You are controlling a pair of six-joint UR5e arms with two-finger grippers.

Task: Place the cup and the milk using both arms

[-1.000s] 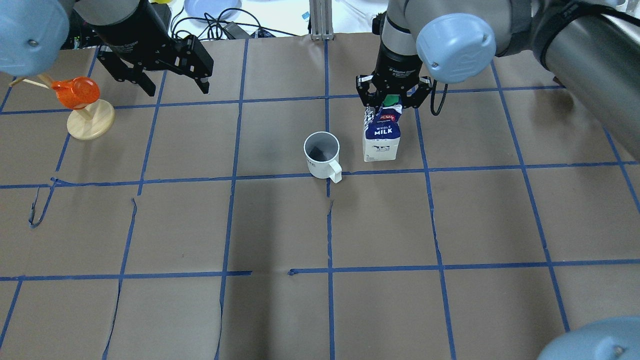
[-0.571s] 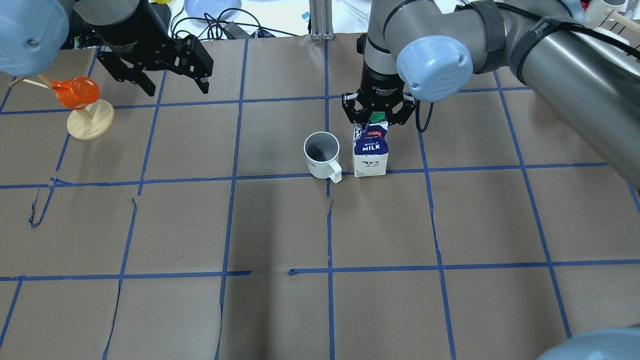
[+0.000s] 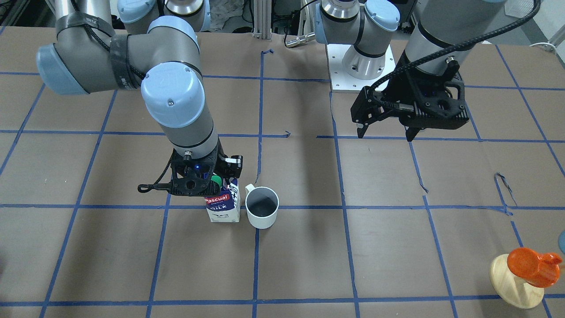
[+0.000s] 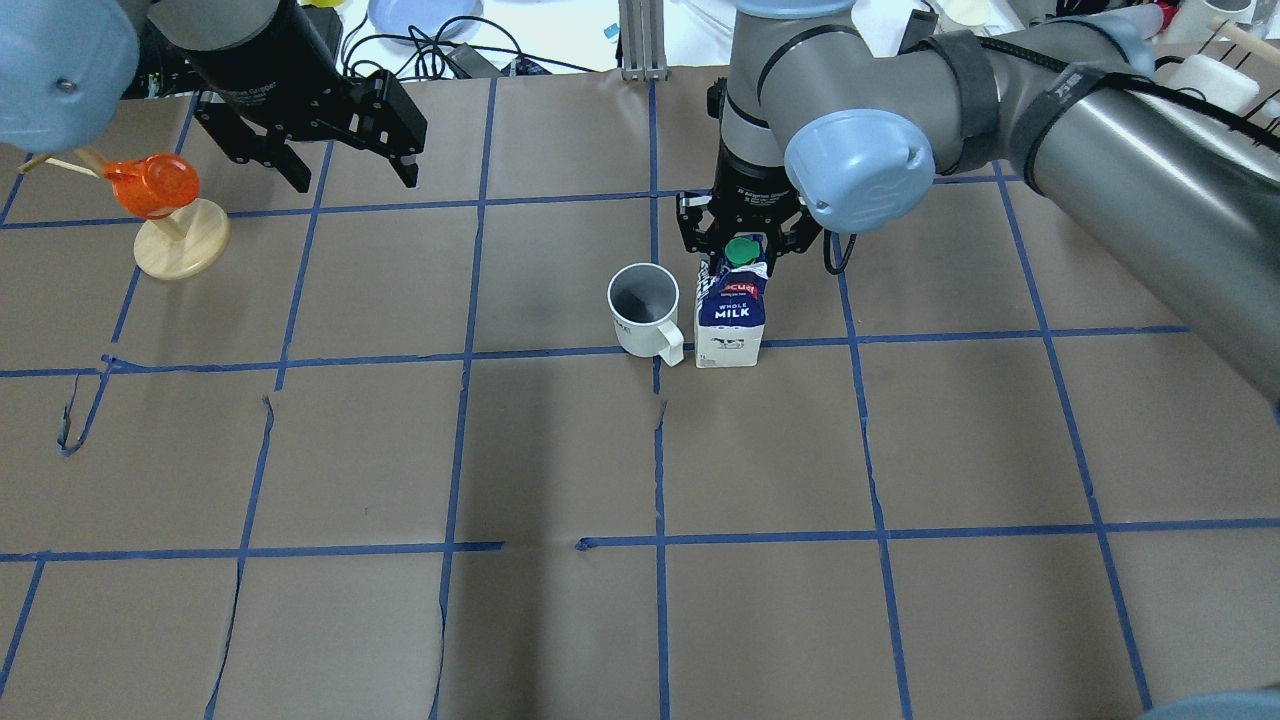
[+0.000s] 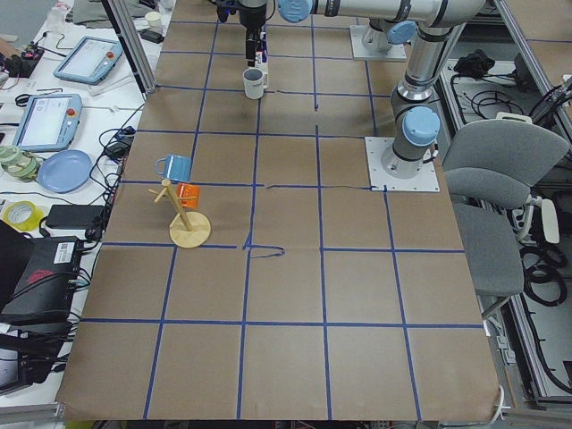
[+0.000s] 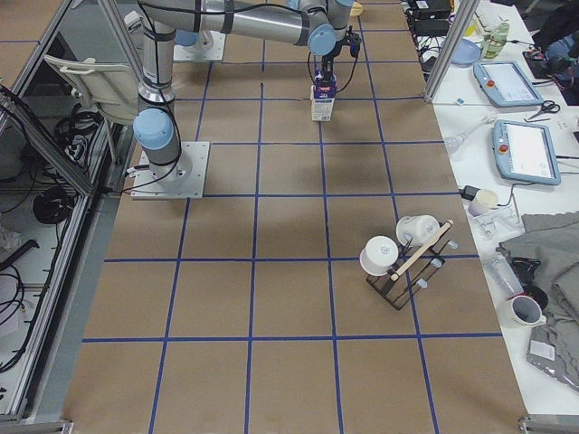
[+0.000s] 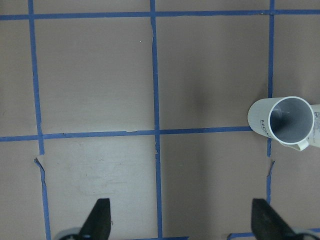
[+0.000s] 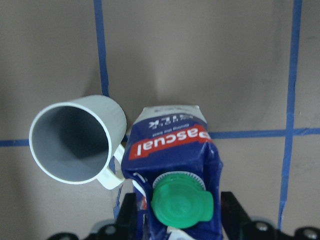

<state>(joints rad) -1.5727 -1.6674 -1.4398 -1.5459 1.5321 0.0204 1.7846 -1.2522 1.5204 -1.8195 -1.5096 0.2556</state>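
The white cup (image 4: 643,310) stands upright at the table's middle, its handle toward the milk; it also shows in the front view (image 3: 262,207) and the left wrist view (image 7: 287,120). The milk (image 4: 730,322) stands upright right beside it, almost touching the handle, seen too in the front view (image 3: 223,207) and the right wrist view (image 8: 170,145). My right gripper (image 4: 740,238) comes from above and is opening at the milk's top, around the green cap. My left gripper (image 4: 355,183) is open and empty, hovering at the far left, well away from the cup.
An orange cup-like object on a round wooden stand (image 4: 165,215) sits at the far left, close to my left gripper. A rack with white mugs (image 6: 403,249) stands toward the table's right end. Cables and a blue plate (image 4: 420,15) lie beyond the far edge.
My right gripper has carried the milk leftward and nearer, from a short way off to right beside the cup. The left arm and the cup have not moved.
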